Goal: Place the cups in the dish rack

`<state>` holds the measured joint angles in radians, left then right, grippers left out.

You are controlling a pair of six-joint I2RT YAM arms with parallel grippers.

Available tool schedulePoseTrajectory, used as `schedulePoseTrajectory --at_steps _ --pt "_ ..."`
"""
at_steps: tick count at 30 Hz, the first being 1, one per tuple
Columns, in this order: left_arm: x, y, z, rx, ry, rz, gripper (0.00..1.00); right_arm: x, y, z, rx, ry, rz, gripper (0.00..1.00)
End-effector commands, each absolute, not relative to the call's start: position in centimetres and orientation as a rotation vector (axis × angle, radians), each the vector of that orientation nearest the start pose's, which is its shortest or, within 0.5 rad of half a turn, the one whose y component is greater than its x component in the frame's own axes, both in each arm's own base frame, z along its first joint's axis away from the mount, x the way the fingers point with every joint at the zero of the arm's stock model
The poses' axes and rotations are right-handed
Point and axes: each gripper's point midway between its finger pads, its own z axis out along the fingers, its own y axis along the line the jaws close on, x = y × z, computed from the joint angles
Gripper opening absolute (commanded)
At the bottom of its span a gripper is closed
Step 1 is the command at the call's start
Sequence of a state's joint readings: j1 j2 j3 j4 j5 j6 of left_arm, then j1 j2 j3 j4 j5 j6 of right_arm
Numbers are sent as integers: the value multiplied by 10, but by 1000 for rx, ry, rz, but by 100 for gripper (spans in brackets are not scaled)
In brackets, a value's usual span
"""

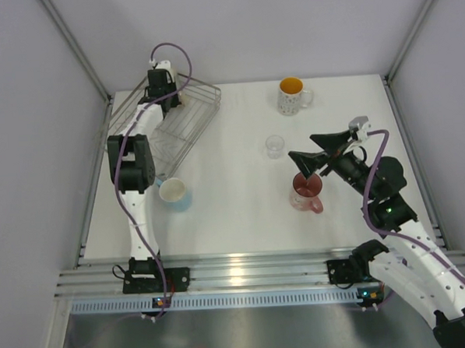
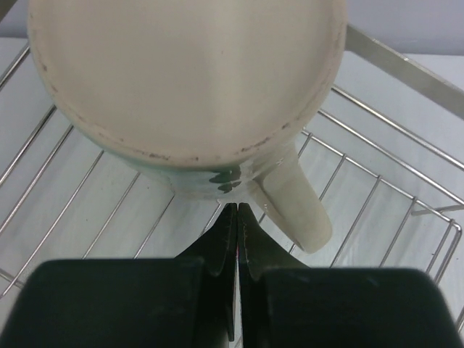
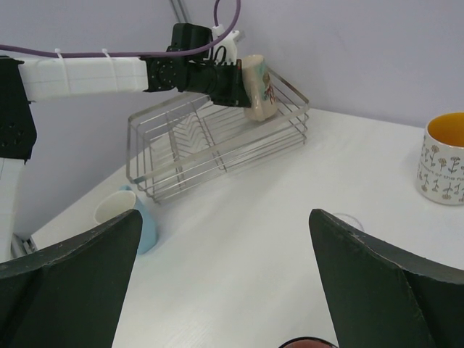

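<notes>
A smooth cream mug is being shown side-on at the far end of the dish rack. Its flat, round, speckled base is being turned toward the left wrist camera, and its thick loop handle is being pointed down and to the right. The rack is being seen as a rectangular basket of thin, shiny silver wires, and nothing but the mug is being carried within its outline. Whether the mug is being borne by the wires cannot be told.

The matte black fingers of the left gripper are being pressed flat together, and their tips are being touched to the mug's lower edge just beside the handle. Whether any part of the mug is being pinched cannot be told.

The right gripper is being held spread wide and empty above a glossy pink-red mug.

A light blue cup with a pale inside, a small clear glass and a white dotted mug with a yellow inside are being left upright on the white table.
</notes>
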<state>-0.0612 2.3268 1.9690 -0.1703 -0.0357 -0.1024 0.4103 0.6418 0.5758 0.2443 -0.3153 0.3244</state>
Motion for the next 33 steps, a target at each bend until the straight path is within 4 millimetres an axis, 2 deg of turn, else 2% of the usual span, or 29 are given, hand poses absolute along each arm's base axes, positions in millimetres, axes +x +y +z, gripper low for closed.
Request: schedulePoseTrajectory --at_steps 1,5,7,10,12,13,14,15,20,21,22,23,24,25,33 --pt "643 -30 180 -92 1962 -33 0 236 181 346 -325 1354 859 99" --pt "632 -38 196 -40 1944 -71 0 235 181 348 -310 1358 876 99" --pt "629 -43 209 -3 1906 -85 0 235 181 349 -306 1364 881 99" --pt "626 -64 220 112 1867 -172 0 234 181 350 -296 1363 888 99" --pt "622 -75 219 171 1862 -228 0 235 181 349 -293 1365 892 100" --pt "626 -77 228 184 1823 -235 0 235 182 351 -294 1361 893 99" --pt "629 -78 221 192 1830 -235 0 236 182 350 -294 1363 890 99" --pt "633 -78 226 189 1819 -229 0 237 182 350 -295 1366 892 99" --pt "651 -73 219 195 1808 -188 0 239 182 350 -300 1368 879 99" --pt "656 -73 210 187 1816 -183 0 239 182 350 -302 1367 877 99" --pt "663 -69 218 157 1797 -163 0 239 182 350 -302 1367 874 100" --pt "667 -65 218 142 1793 -141 0 239 182 349 -307 1370 870 99" --pt "671 -64 209 103 1807 -145 0 240 182 349 -306 1370 866 99" --pt "674 -58 214 70 1795 -118 0 240 182 349 -305 1373 865 99" --pt "681 -36 212 5 1784 4 0 242 183 344 -293 1397 875 99"
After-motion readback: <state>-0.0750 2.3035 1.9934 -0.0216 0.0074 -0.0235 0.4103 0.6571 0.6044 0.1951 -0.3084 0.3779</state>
